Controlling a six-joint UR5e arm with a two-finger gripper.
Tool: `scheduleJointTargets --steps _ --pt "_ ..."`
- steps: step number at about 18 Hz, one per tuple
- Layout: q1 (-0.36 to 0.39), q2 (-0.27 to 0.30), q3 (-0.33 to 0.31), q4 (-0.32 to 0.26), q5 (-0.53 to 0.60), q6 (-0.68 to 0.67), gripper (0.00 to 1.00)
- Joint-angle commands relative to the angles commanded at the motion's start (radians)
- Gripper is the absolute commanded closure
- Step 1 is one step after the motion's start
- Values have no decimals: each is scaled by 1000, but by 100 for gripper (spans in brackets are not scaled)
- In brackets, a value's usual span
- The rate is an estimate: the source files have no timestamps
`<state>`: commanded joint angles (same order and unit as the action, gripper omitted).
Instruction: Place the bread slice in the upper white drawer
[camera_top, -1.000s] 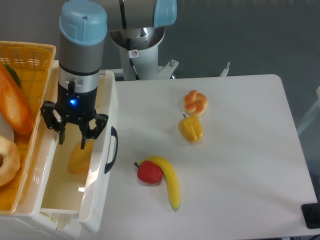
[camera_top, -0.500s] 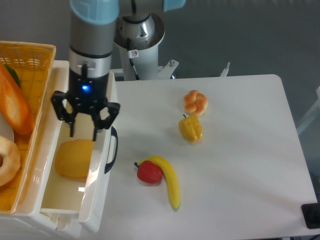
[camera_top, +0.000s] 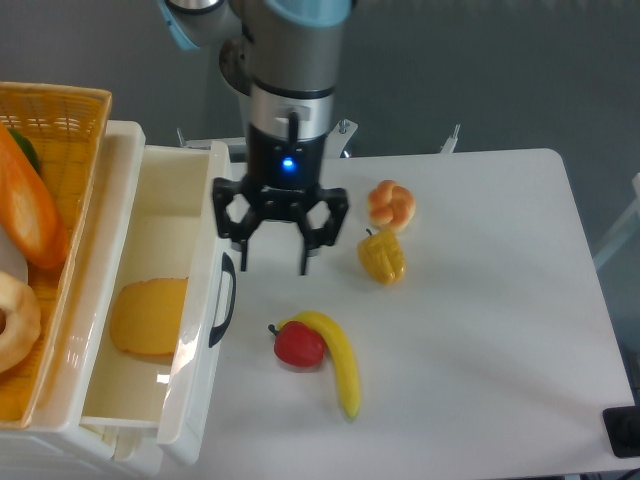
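Lying flat inside the upper white drawer (camera_top: 196, 200), the bread slice (camera_top: 149, 316); gripper (camera_top: 277, 263) hangs wide open, empty, above the table (camera_top: 480, 300).

The bread slice (camera_top: 148, 317) lies flat on the floor of the upper white drawer (camera_top: 196, 400), which stands pulled open at the left of the desk (camera_top: 480, 330), its black handle facing right. The gripper (camera_top: 276, 262) hangs over the desk just right of the drawer front, jaws spread and holding nothing, a blue light lit on its body. Left of the drawer sits a woven yellow basket (camera_top: 60, 105) holding a long orange baguette (camera_top: 30, 210). On the desk, right of the gripper, lie a knotted bun (camera_top: 391, 204) and, just nearer, a yellow pepper (camera_top: 382, 258). Nearer still, a red pepper (camera_top: 298, 344) touches a banana (camera_top: 338, 362).
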<state>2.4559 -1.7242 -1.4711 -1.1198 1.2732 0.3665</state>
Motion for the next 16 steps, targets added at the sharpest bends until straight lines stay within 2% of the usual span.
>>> scheduleJointTargets --steps 4,9,11,14,16 --pt "28 -11 2 -2 2 66 0" --pt "69 -32 -15 -2 11 215 0" --pt "77 -55 -12 2 64 271 0" --pt "75 -84 -12 2 200 429 0" --pt "72 -110 -17 5 274 448 0"
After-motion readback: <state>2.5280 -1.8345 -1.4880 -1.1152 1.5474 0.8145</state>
